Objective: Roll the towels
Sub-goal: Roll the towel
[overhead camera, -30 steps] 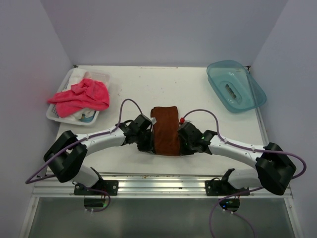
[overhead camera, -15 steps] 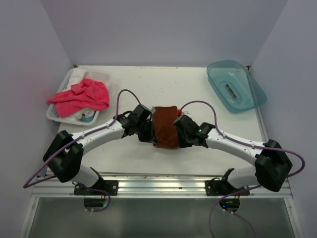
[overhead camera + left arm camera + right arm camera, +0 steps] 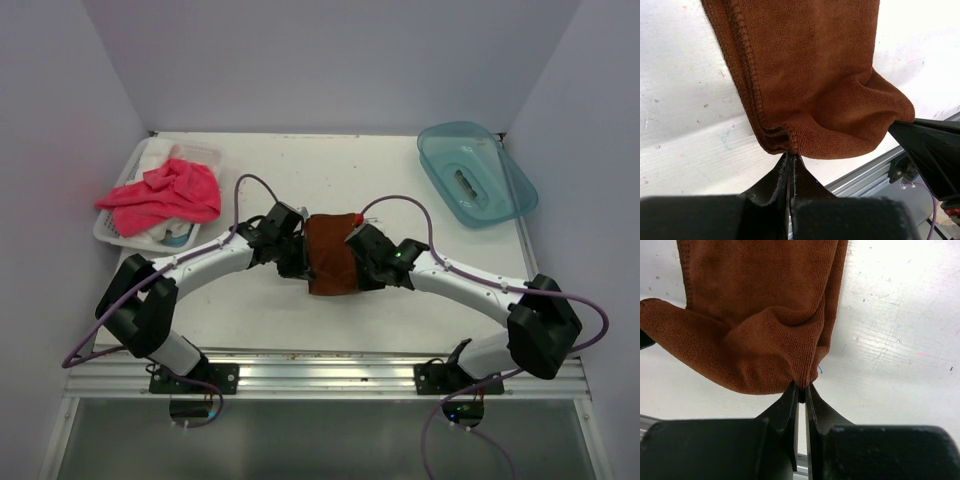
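Both grippers have moved away from the arm bases in the last 1 second. The near edge of the rust-brown terry cloth towel (image 3: 330, 262) has gone with them, so it now covers a shorter strip of the white table (image 3: 400, 190) than before.

Nearest to the bases, the silver metal rail (image 3: 320, 370) runs along the table's front edge. Beyond it, at the middle of the table, the left gripper (image 3: 791, 156) is pressed closed on the near left corner of this towel. There the stitched hem is bunched in several layers between its 2 black fingers (image 3: 770, 182). The right gripper (image 3: 801, 386) is pinched together on the near right corner in the same way, with a fold of cloth caught between the tips. Between the 2 grippers the held edge sags in a soft rounded bulge. The rest of the cloth lies flat on the table, going away from the arms. In the top view the grippers stand 1 at each side of it, touching it.

Farther back on the left, the bright pink-red cloth towel (image 3: 165, 195) lies crumpled over the white plastic basket (image 3: 108, 232). At the far right, well apart from the rest, sits the translucent teal plastic tray (image 3: 480, 180).
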You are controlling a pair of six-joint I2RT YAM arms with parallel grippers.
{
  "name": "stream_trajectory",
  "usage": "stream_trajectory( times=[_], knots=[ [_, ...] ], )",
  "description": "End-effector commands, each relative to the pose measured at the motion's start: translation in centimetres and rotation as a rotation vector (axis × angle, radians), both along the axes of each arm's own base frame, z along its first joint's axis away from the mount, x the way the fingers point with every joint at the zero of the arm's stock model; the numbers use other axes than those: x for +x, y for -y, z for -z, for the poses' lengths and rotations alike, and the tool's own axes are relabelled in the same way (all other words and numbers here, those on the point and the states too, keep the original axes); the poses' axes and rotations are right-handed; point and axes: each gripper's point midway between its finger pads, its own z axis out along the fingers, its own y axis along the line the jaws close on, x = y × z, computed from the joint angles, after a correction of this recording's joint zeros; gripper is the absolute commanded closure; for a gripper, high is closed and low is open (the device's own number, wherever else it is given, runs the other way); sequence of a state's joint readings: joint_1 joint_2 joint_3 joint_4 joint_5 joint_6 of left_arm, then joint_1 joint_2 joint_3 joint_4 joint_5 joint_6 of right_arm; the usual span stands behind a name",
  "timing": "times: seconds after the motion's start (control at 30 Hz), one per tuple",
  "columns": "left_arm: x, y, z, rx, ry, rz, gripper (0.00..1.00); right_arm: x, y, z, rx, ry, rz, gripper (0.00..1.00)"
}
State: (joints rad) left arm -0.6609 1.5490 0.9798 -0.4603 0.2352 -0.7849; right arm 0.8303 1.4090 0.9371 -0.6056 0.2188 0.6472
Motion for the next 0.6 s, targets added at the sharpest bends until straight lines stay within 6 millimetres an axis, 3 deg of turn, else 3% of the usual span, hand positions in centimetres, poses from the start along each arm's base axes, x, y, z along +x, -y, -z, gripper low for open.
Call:
stream_trajectory(
  times=[0.0,0.1,0.17,0.23,0.33,0.4,0.47,0.57],
  knots=[
    [0.6,0.5,-1.1,-0.039,0.023,-0.002,1.00,0.0,0.5,-0.7,-0.001,0.013,0.012,0.98],
    [-0.9,0.3,-0.7,-0.063,-0.008,0.026,1.00,-1.8,0.5,0.6,0.039,-0.040,0.003,0.99],
    [-2.4,0.0,0.0,-0.082,-0.040,0.052,1.00,-3.1,0.3,1.2,0.088,-0.084,0.000,0.93],
    [-3.8,-0.3,0.7,-0.093,-0.072,0.078,1.00,-4.2,1.2,2.1,0.075,-0.116,0.008,0.73],
    [-4.9,-0.4,1.5,-0.085,-0.096,0.099,1.00,-3.6,1.7,0.4,0.074,-0.058,0.024,0.59],
    [-5.4,-0.2,1.8,-0.086,-0.104,0.111,1.00,-2.3,1.0,-1.6,0.107,0.004,0.026,0.59],
    [-5.5,0.1,1.8,-0.092,-0.106,0.115,1.00,-1.6,0.4,-2.3,0.115,0.026,0.014,0.62],
    [-5.3,0.3,1.7,-0.091,-0.102,0.109,1.00,-0.5,-1.1,-2.0,0.108,0.010,-0.007,0.79]
  ],
)
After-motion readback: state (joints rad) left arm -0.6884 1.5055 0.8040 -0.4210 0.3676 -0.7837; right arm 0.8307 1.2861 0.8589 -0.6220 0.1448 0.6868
